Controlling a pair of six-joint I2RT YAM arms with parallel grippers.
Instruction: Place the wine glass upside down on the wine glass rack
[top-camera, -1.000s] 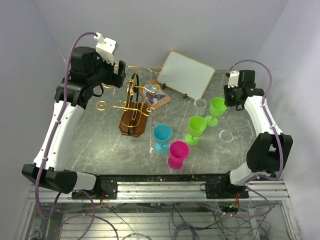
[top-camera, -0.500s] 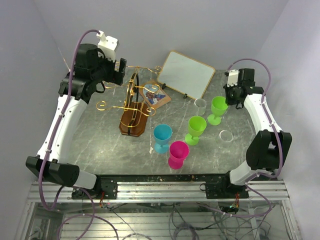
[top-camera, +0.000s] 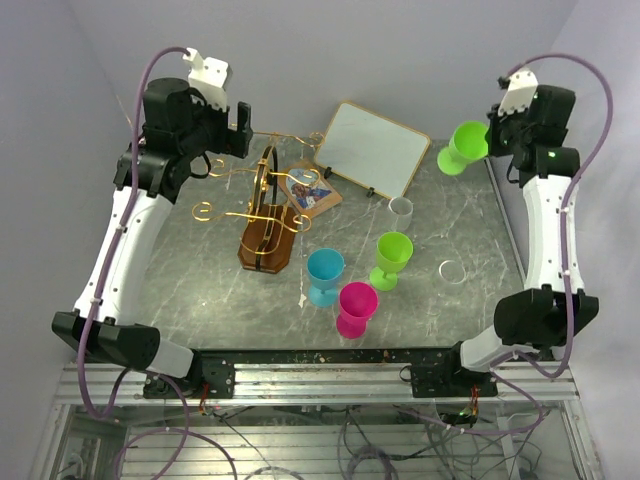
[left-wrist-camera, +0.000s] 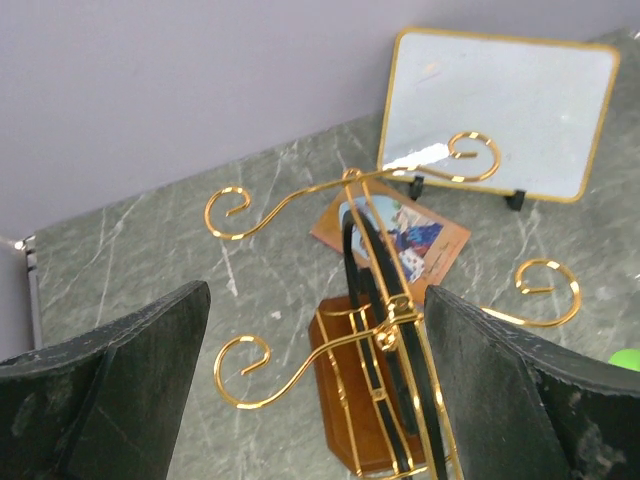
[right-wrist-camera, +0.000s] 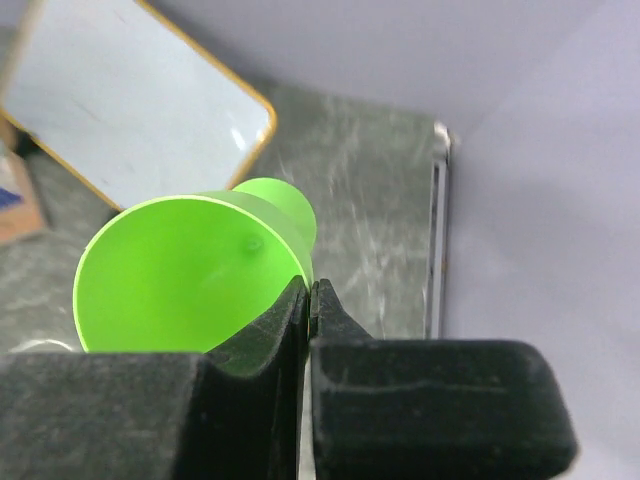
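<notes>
The right hand (top-camera: 487, 140) is clamped on the wine glass (top-camera: 462, 147), a bright green one, pinching the wall of the bowl at its rim between fingers that stand almost together. The glass hangs in the air above the far right corner of the counter (top-camera: 200, 280), clear of everything on it. It is neither upright nor upside down. It is tipped well over, its long axis running out from the fingers, the open bowl next to the hand and the foot pointing away, toward the white board (top-camera: 372, 148). In the right wrist view the mouth of the bowl faces the camera.

The wine glass rack (top-camera: 268, 215) stands well apart on the left half of the counter, upright on its brown wooden base, its gold scroll arms bare. Above and behind it hovers the left hand (top-camera: 240, 135), fingers spread wide, holding nothing; its own camera looks down on the central loop.

Near the middle stand three more glasses, upright: green (top-camera: 392, 258), blue (top-camera: 324, 275) and pink (top-camera: 356, 308).
</notes>
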